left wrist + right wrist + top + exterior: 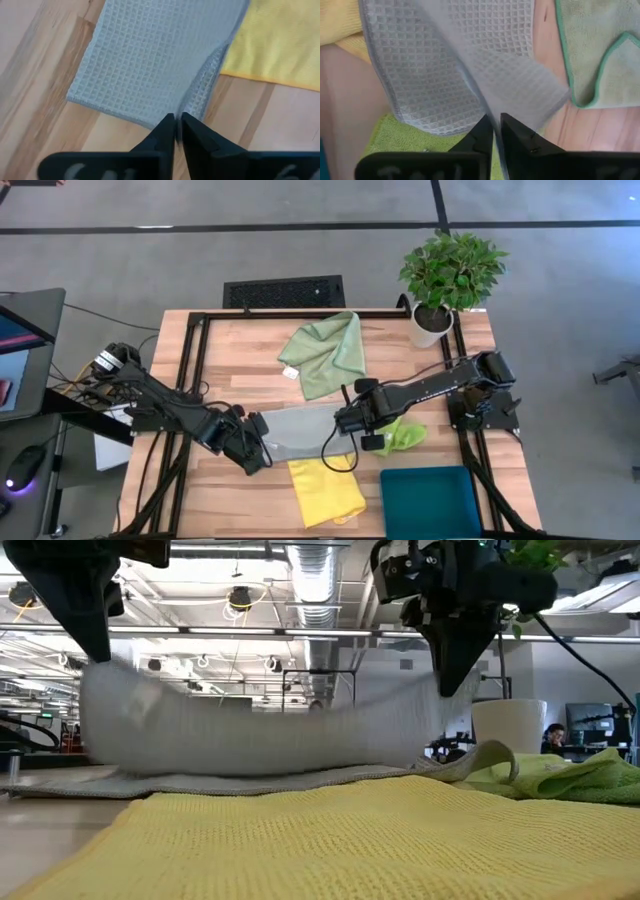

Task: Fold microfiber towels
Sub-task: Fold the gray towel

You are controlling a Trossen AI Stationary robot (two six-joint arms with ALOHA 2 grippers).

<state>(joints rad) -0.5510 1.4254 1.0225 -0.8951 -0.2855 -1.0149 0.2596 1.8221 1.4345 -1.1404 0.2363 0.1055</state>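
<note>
The light grey-blue towel [297,434] lies at the table's middle, with one edge raised between my two grippers. My left gripper [262,430] is shut on its left end and my right gripper [340,420] on its right end. In the low view the raised edge [270,735] sags between them. The bright yellow towel [325,492] lies flat near the front edge. The lime green towel [407,436] lies crumpled under my right arm. The sage green towel [325,352] lies rumpled at the far middle. My left gripper pinches the grey-blue towel's left end [192,102] between its two fingers, coming from above and slanting down. A ridge of cloth rises to the fingertips. The rest of the towel [150,55] lies flat on the table. My right gripper pinches the grey-blue towel's right end [512,107] between its two fingers, from above. A strip of cloth rises to the fingertips while the part below [420,75] lies on the table. Between the two grippers the raised edge hangs slack.
A teal tray [430,500] stands at the front right corner. A potted plant [445,280] in a white pot stands at the far right corner. Bare wood shows at the table's far left [235,350].
</note>
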